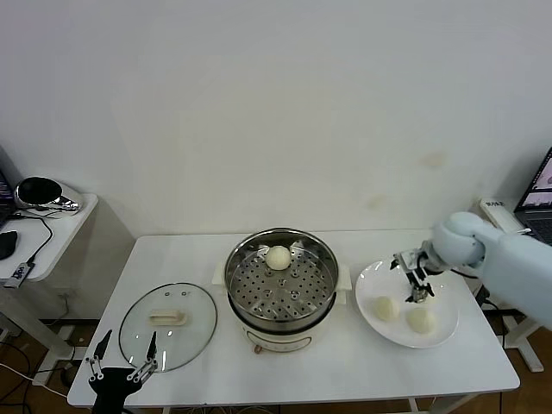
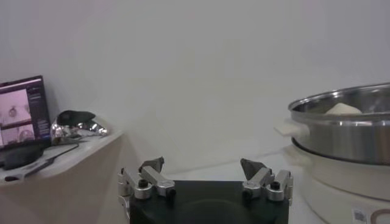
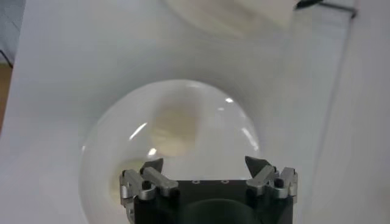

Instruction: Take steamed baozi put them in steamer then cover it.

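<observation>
Three steamed baozi point(image 1: 279, 256) show in the head view: one lies on the perforated tray inside the steamer point(image 1: 281, 278), at its far side, and two sit on the white plate point(image 1: 406, 303) to the steamer's right. The steamer stands mid-table on its cream base. The right gripper point(image 1: 416, 278) hangs over the plate, above the two buns there, fingers spread wide and holding nothing; its wrist view looks down on the plate and two pale buns beneath. The cover point(image 1: 167, 325) lies flat on the white table point(image 1: 345, 366) to the steamer's left, handle up. The left gripper point(image 1: 121, 360) waits at the table's near-left edge, just beside the cover, fingers spread and empty.
</observation>
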Tool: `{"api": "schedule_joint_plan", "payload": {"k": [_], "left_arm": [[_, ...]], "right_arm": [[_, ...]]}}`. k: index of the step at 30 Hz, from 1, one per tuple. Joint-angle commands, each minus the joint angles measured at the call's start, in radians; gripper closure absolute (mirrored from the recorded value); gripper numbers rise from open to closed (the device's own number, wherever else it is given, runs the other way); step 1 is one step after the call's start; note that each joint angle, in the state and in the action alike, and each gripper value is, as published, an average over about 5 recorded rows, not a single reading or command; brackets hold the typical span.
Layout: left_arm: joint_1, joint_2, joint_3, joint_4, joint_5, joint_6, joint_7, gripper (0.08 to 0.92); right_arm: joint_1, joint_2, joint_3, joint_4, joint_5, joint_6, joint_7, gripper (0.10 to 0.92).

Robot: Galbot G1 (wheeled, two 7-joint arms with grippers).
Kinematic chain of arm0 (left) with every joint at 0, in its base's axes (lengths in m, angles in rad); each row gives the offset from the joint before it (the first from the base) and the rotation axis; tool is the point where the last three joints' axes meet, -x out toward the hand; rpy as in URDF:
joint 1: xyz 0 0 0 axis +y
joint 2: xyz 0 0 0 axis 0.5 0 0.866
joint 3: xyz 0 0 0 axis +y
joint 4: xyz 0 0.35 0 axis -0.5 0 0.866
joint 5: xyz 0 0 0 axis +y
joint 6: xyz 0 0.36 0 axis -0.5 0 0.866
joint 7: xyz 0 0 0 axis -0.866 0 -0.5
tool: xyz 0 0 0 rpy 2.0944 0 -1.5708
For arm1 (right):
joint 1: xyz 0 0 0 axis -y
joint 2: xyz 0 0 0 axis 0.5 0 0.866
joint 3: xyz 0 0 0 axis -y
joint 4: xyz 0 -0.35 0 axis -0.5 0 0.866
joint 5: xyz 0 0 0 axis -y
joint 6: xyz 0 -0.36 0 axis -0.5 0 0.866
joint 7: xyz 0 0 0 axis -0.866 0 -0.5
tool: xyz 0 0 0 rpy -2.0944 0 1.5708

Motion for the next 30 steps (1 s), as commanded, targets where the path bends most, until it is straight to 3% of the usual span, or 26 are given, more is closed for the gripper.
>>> {"api": "schedule_joint_plan", "payload": {"k": [1, 19, 30], "left_arm": [[-0.002, -0.001, -0.003, 0.008, 0.000, 0.001, 0.001, 0.177], [-0.004, -0.003, -0.005, 0.016, -0.001, 0.001, 0.002, 0.177], [0.002, -0.008, -0.004, 0.009, 0.000, 0.000, 0.002, 0.177]], "right_arm": [[-0.148, 0.092, 0.096, -0.115, -0.053, 0.041, -0.006, 0.203], [-0.158, 0.176, 0.109, -0.217, -0.081, 0.031, -0.020, 0.205], [-0.156, 0.185, 0.111, -0.231, -0.091, 0.036, -0.037, 0.343]]}}
